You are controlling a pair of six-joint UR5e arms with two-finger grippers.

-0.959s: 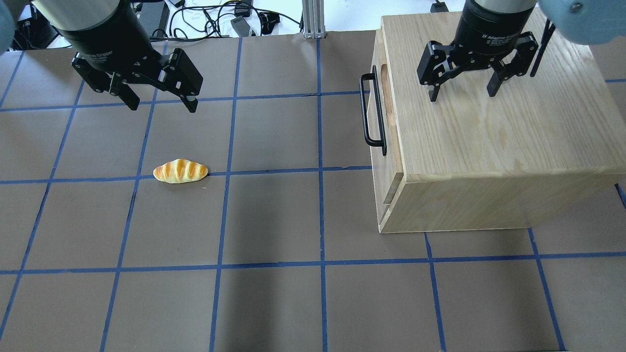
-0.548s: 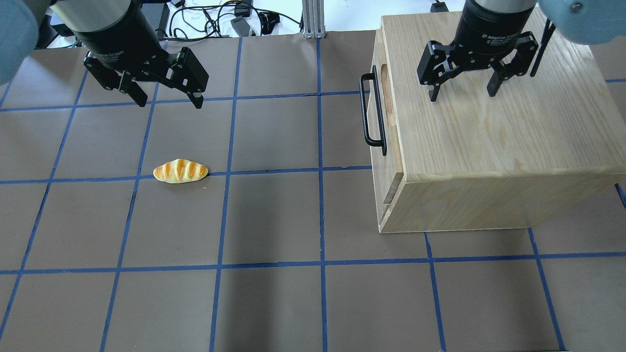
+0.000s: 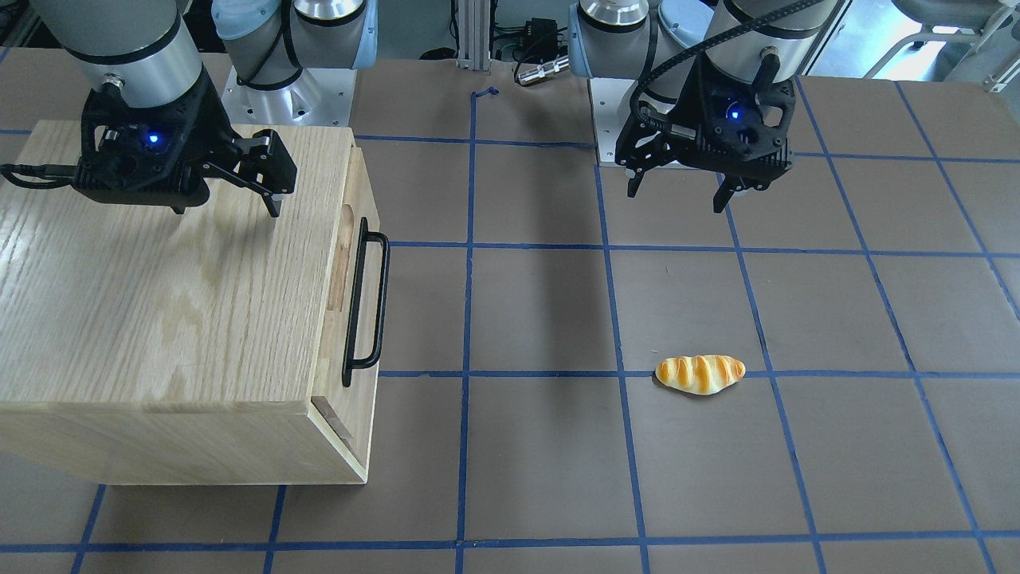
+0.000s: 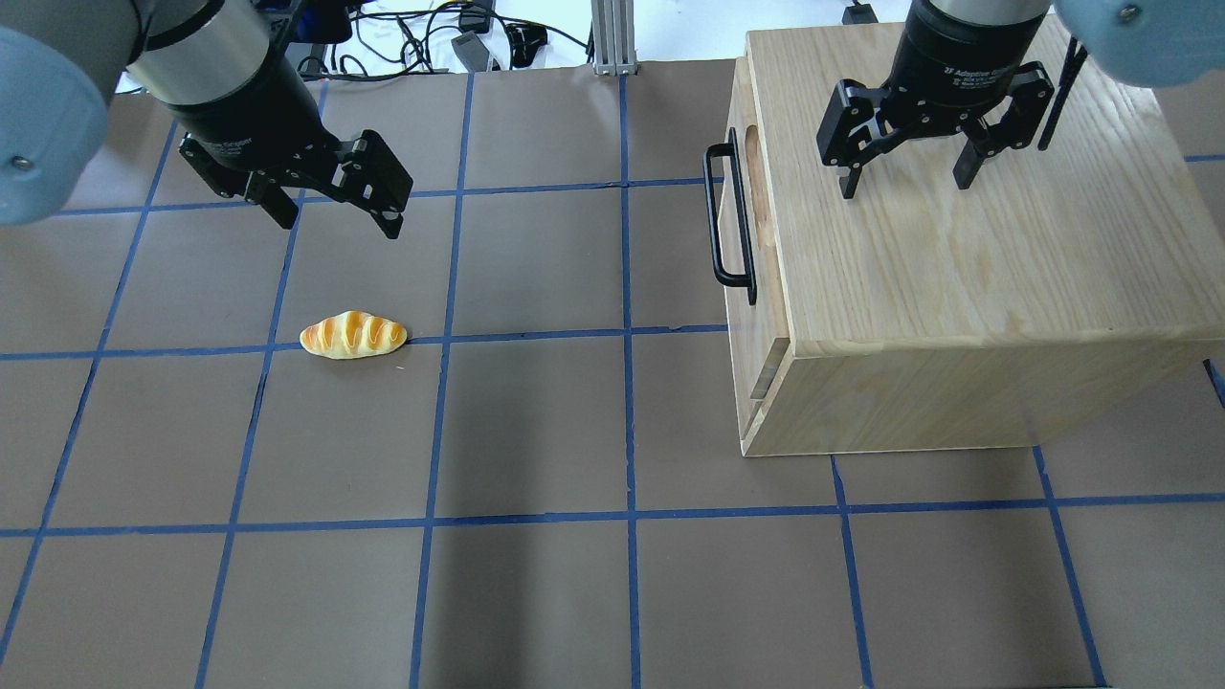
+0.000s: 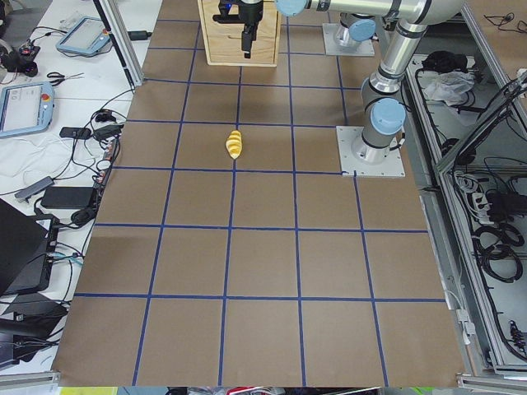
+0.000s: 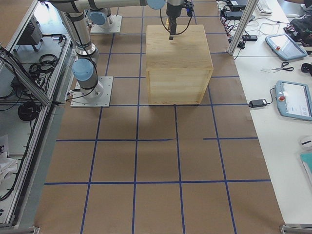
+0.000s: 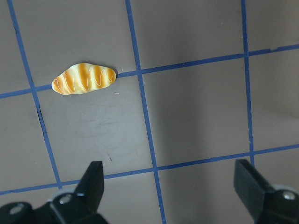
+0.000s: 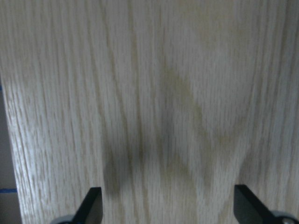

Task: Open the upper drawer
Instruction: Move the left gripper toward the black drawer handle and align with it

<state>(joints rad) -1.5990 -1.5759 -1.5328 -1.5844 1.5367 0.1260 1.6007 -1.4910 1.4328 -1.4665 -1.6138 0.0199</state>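
So the upper drawer [image 4: 768, 263] is shut, its front flush with the cabinet [image 4: 957, 258] face; it's the top band of that face, the one with the notch in its upper edge and the black handle [image 4: 712, 215] standing proud of it, pointing toward the middle of the bench [image 4: 536, 431].

Right end effector [image 4: 904, 187] hovers over the cabinet top, back from the front edge, fingers spread, holding nothing; left end effector [image 4: 338, 220] hangs over the bench, also spread wide and gripping nothing, well apart from the handle.

Only loose thing is a bread roll [image 4: 353, 336], lying on a blue grid line near the left end effector; between it and the handle there's just brown mat and tape lines.

Front-facing view shows the handle's full length and the seam under the drawer at the cabinet's corner; exterior right only gets a plain cabinet side, no drawer front; right wrist cam is all wood grain plus two fingertips; left wrist cam has the roll beyond its fingers.
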